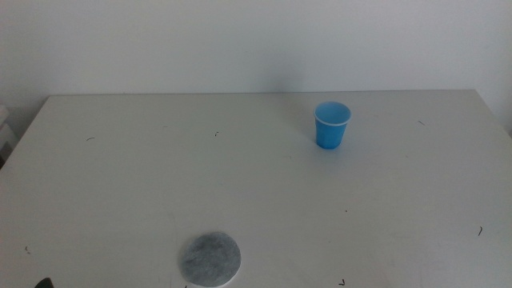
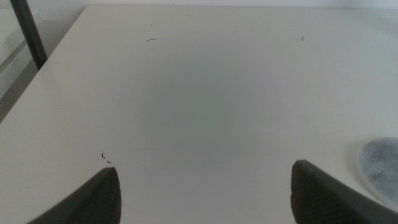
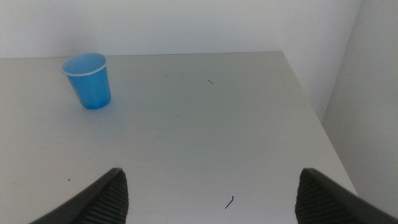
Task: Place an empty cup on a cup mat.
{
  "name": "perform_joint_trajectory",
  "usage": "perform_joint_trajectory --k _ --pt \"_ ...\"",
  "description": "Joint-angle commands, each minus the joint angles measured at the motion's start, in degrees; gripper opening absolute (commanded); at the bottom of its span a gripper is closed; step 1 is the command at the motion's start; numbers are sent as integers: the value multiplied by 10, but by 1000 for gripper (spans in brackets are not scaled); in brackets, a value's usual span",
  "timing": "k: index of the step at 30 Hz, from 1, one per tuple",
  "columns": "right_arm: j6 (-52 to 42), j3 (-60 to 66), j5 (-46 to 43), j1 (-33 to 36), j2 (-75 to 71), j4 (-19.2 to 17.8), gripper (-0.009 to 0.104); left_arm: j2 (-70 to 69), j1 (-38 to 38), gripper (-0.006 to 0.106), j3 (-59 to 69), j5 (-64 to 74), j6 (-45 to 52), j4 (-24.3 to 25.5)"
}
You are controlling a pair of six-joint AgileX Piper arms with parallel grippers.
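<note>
Middle view: a small blue plastic cup [image 1: 332,125] with a thin white rim stands upright and empty on the far right part of a white table [image 1: 160,176]. A round cup mat [image 1: 210,258], mottled grey with a white edge, lies flat near the front edge, left of centre and well apart from the cup. Only the tip of the left gripper reaches into this view. Left wrist view: the left gripper [image 2: 205,190] hovers over bare tabletop with its jaws spread wide and nothing between them; the cup mat [image 2: 380,168] lies just beside one jaw. Right wrist view: the right gripper [image 3: 211,193] likewise hangs released, jaws wide apart, with the cup [image 3: 88,81] well ahead of it near the table's far edge
</note>
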Motion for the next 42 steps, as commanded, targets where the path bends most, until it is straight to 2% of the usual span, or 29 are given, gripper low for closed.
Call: perform_joint_trajectory --k 1,7,13,21,30,36,39,42 --pt "-1 -48 -38 0 44 -5 94 -8 1 105 -3 -38 -6 0" --pt "13 -127 -23 1 133 9 94 -8 1 105 -3 -38 -6 0" --pt "17 -251 85 1 232 1 94 -8 1 105 -3 -38 -6 0" --pt "17 -424 179 3 387 8 94 -8 1 105 -3 -38 -6 0" --pt "21 -598 221 91 568 10 94 -8 1 105 -3 -38 -6 0" --pt "32 -728 287 119 692 11 94 -8 1 105 -3 -38 -6 0" --pt "32 -794 291 139 749 -9 94 -8 1 105 -3 -38 -6 0" --pt "32 -856 291 143 805 -12 94 -8 1 105 -3 -38 -6 0"
